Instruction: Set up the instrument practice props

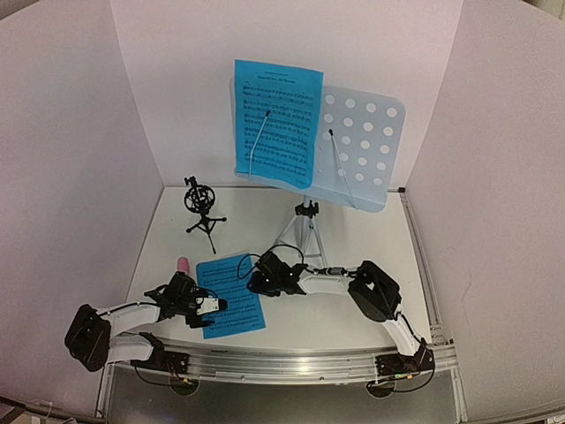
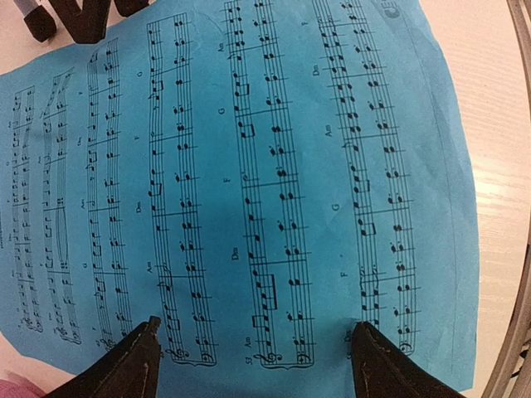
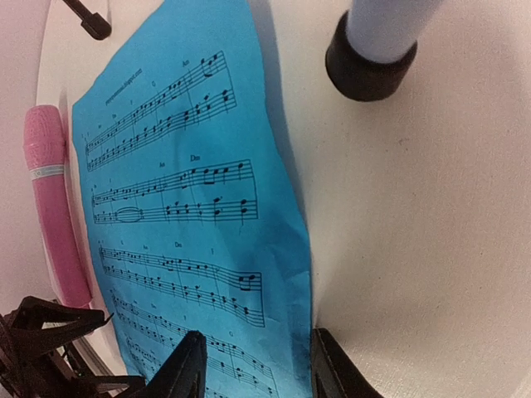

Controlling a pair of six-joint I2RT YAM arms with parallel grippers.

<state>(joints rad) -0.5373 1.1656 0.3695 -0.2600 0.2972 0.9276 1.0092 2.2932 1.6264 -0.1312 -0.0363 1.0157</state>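
We find the stand [image 1: 353, 146] at the rear centre of the bench [image 1: 309, 322], with a sheet [image 1: 276, 119] on its left half. The mount [image 1: 201, 205] stands to its left. In front, a second sheet [image 1: 231, 300] lies flat, the microphone [image 1: 183, 264] just left of it. The left hand [image 1: 212, 306] is over its left part and the right hand [image 1: 254, 282] straddles its right edge.

We find the overhead view bright and even, with a faint pink cast on the white walls [image 1: 71, 132] and only faint, soft shadows on the table [image 1: 371, 243]; straight edges bow outward toward 5 and 7 o'clock. In the left wrist view the sheet-music page [image 2: 249, 191] prints sharp — a dim patch sits mid-frame, brightening toward 3 o'clock. In the right wrist view a narrow shadow runs along that page's right edge, and the pink microphone [image 3: 54, 207] at 9 o'clock looks slightly soft.
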